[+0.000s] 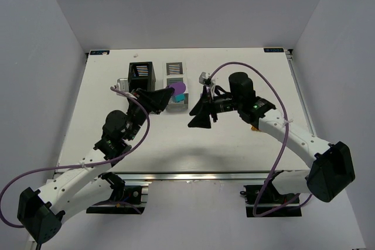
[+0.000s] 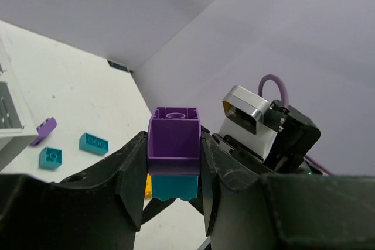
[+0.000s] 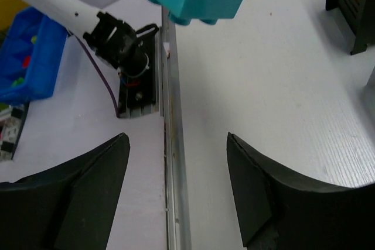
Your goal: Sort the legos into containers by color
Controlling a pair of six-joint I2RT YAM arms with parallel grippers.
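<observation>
Over the white bin point(image 1: 174, 69), mid-table: left claw point(image 2: 174, 144) is clamped on a purple brick point(image 2: 174, 136) w/ a teal brick point(image 2: 173, 185) stuck underneath, fingers pressing both sides of the stack. Stack is up off the table point(image 1: 246, 144), not in any compartment; from the top cam it overlaps the white bin's near half. Black bin point(image 1: 140, 73) sits just left of the white one. Right claw point(image 3: 176, 144) has fingers wide apart, nothing btwn them, just right of the stack; its own cam shows the teal brick close ahead. Loose on the table per left wrist cam: square teal piece point(image 2: 51, 156), longer teal piece point(image 2: 94, 143), and a purple piece point(image 2: 45, 128) just beside the white bin.
</observation>
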